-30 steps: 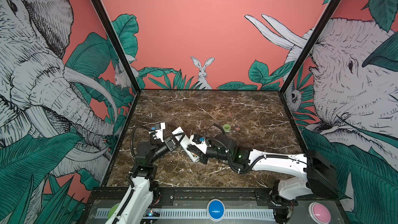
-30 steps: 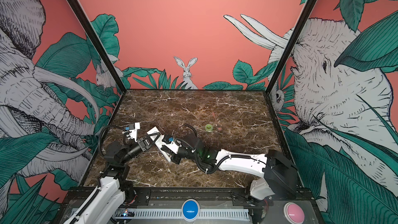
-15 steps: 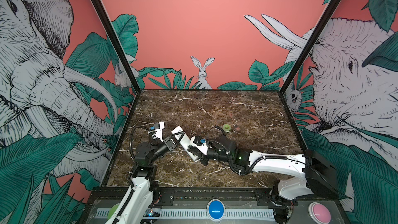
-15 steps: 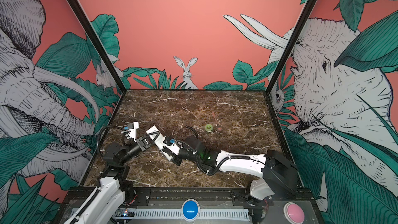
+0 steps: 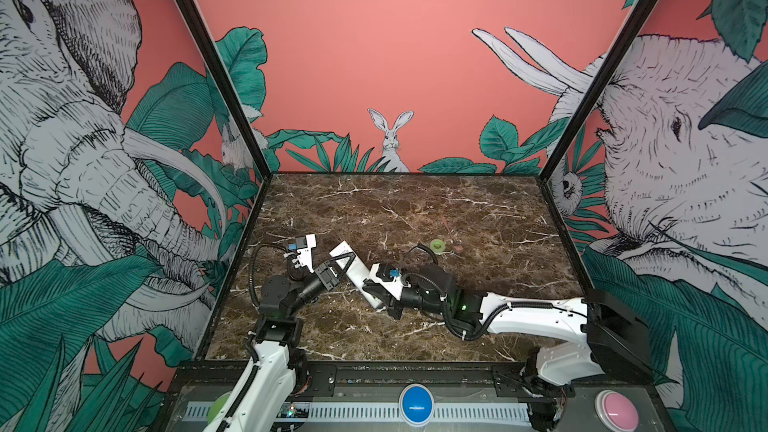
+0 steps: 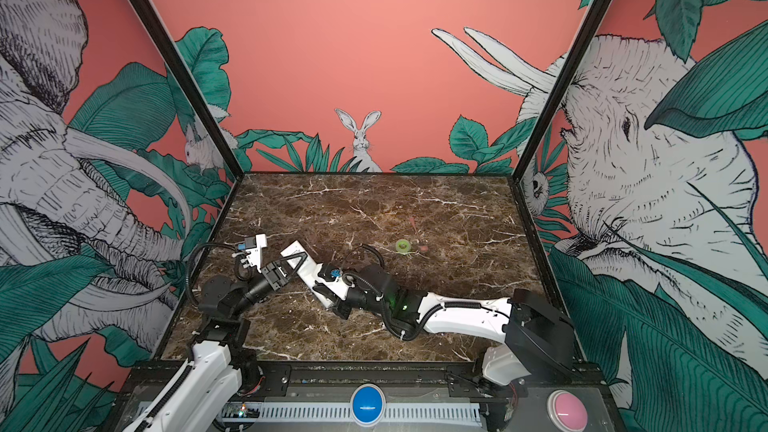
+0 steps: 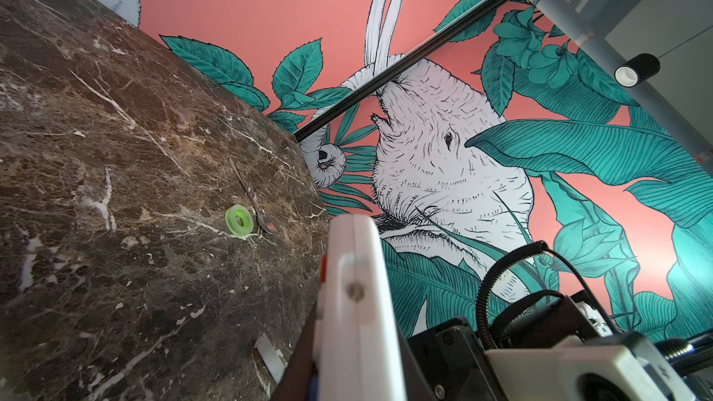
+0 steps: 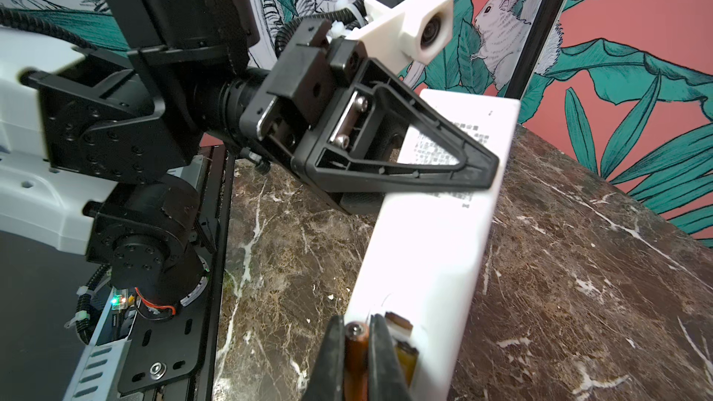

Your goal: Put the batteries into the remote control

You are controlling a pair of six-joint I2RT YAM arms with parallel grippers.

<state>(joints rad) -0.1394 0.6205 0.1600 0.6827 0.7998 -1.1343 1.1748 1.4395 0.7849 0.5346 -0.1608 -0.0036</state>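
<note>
The remote control (image 5: 358, 274) slants over the near-left part of the counter (image 5: 478, 209), its length running from 11 to 5 o'clock. The left hand (image 5: 348, 261) reaches in from 8 o'clock and clamps its far half. The right hand (image 8: 357, 335), at its 4 o'clock, pinches a battery (image 8: 355, 352) just beside the near end. Well apart at the remote's 2 o'clock sits a roll (image 5: 437, 246), a spoon (image 7: 247, 187) just beside it at 3 o'clock.
</note>
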